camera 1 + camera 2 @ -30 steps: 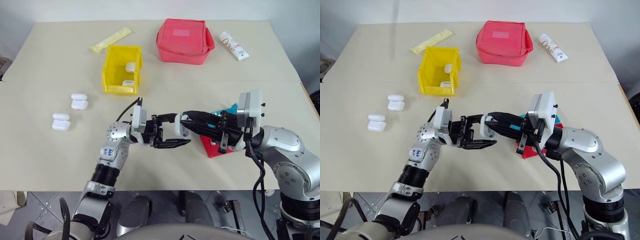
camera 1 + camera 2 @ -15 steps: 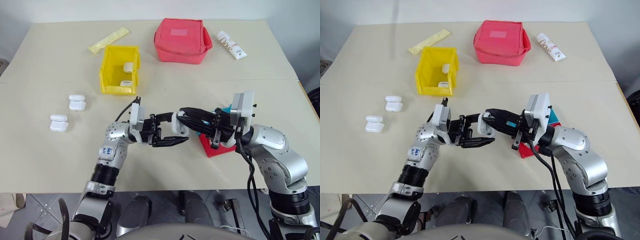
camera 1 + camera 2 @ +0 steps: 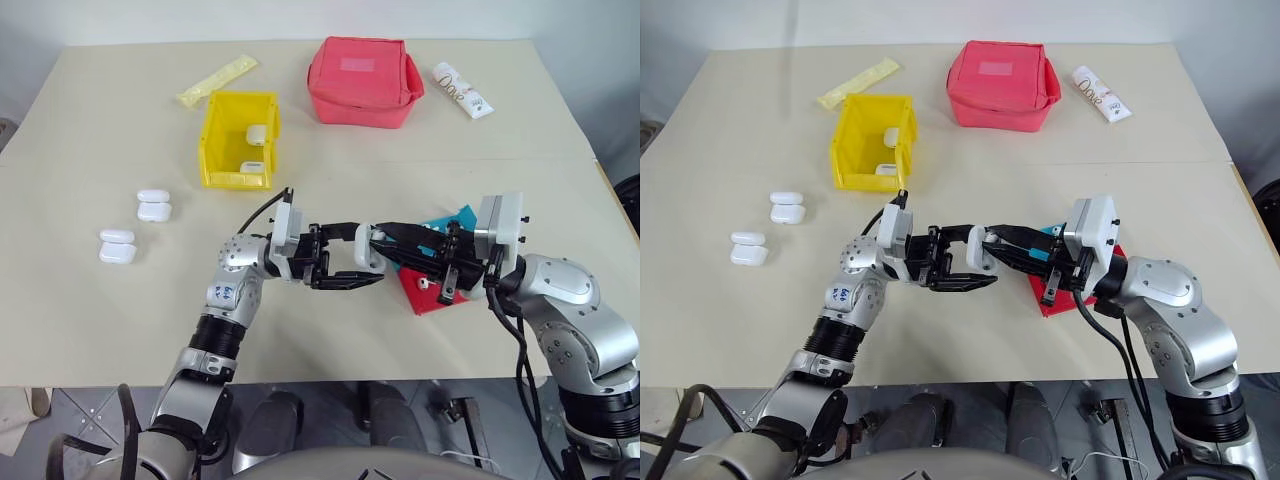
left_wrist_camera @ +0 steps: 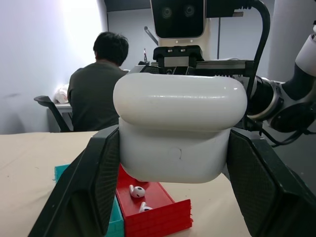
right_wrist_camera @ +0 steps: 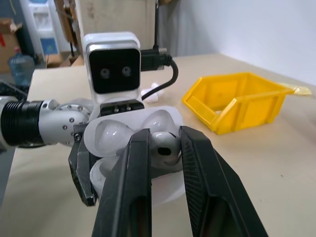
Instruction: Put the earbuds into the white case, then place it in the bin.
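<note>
You are looking at a beige tabletop (image 3: 100,330). A red pouch (image 3: 364,82) sits at the far side, with a white tube (image 3: 464,91) lying just beside it on the right. A pale yellow sachet (image 3: 220,80) lies at the far left. Nearer you on the right, a red tray (image 3: 430,296) rests against a teal tray (image 3: 447,220). A seated person (image 4: 97,94) shows beyond the tabletop, back turned to you.
</note>
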You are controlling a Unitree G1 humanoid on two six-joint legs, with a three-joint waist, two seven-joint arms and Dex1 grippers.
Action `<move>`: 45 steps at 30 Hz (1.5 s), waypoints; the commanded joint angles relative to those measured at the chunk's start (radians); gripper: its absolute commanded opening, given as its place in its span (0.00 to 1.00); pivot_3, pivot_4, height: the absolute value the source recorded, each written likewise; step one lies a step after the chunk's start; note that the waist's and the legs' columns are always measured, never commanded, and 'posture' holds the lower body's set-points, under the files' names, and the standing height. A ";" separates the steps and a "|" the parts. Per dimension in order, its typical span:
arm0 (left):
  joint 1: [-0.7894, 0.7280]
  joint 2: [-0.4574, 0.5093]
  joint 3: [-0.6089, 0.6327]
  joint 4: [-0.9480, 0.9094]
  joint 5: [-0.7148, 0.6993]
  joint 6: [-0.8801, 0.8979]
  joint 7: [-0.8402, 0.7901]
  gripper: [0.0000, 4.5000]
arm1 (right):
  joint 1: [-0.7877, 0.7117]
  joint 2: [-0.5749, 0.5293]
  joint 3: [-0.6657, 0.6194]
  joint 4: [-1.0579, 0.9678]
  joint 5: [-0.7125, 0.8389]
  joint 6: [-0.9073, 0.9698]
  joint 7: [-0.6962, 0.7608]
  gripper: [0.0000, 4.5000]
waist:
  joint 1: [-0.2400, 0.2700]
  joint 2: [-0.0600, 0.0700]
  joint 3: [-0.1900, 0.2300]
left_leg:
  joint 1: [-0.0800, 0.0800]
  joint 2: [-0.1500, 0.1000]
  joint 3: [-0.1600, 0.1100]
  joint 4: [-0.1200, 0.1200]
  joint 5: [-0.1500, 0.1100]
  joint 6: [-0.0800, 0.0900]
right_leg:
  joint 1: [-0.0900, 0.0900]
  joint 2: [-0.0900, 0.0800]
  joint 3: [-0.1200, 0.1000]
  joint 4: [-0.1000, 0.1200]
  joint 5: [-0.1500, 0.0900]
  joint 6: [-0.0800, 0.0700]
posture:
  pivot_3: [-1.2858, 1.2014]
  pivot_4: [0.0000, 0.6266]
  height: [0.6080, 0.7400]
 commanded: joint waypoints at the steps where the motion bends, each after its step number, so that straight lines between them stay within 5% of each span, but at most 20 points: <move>1: -0.052 -0.005 0.076 -0.009 -0.040 -0.048 0.019 0.63 | 0.011 -0.039 0.019 -0.019 0.014 0.048 0.036 0.10 | 0.000 0.000 0.000 | 0.000 0.000 0.000 0.000 0.000 0.000 | 0.000 0.000 0.000 0.000 0.000 0.000 | 0.52 0.24 1.00; 4: -0.056 -0.005 0.077 0.003 -0.038 -0.061 0.021 0.63 | -0.005 -0.058 0.025 -0.024 0.016 0.059 0.042 0.10 | 0.000 0.000 0.000 | 0.000 0.000 0.000 0.000 0.000 0.000 | 0.000 -0.001 0.000 -0.001 0.000 0.000 | 0.52 0.24 1.00; 16: -0.061 0.003 0.093 0.061 -0.005 -0.102 0.002 0.63 | -0.081 -0.088 -0.020 -0.043 0.023 0.104 0.018 1.00 | 0.002 0.000 0.000 | 0.000 -0.001 0.000 0.000 0.000 0.001 | 0.000 -0.001 0.000 -0.001 0.000 0.000 | 0.52 0.24 1.00; 25: -0.063 0.050 0.141 0.123 0.000 -0.123 0.013 0.63 | 0.200 -0.172 -0.361 -0.081 0.039 0.125 -0.008 1.00 | 0.009 -0.001 0.001 | -0.001 -0.001 0.000 0.000 0.000 0.001 | 0.000 -0.001 0.000 -0.001 0.000 0.001 | 0.52 0.24 1.00; 33: -0.066 0.125 0.195 0.172 0.005 -0.125 0.021 0.63 | 0.654 -0.052 -0.736 -0.083 0.057 0.077 0.037 1.00 | 0.019 -0.001 0.000 | 0.000 0.000 0.001 0.000 0.000 0.001 | 0.001 0.000 0.001 -0.001 0.000 0.001 | 0.52 0.24 1.00; 39: -0.068 0.148 0.217 0.189 0.013 -0.145 0.039 0.63 | 0.748 -0.020 -0.787 -0.098 0.067 0.054 0.039 1.00 | 0.012 -0.001 0.000 | 0.001 0.000 0.002 0.000 0.000 0.001 | 0.001 -0.001 0.002 -0.001 0.000 0.001 | 0.52 0.24 1.00; 45: -0.039 0.145 0.218 0.147 0.014 -0.149 0.062 0.63 | 0.617 -0.170 -0.694 -0.112 0.062 0.134 0.006 1.00 | 0.002 -0.001 0.001 | 0.001 0.000 0.001 -0.001 0.000 0.001 | 0.001 0.000 0.002 -0.001 0.000 0.001 | 0.52 0.24 1.00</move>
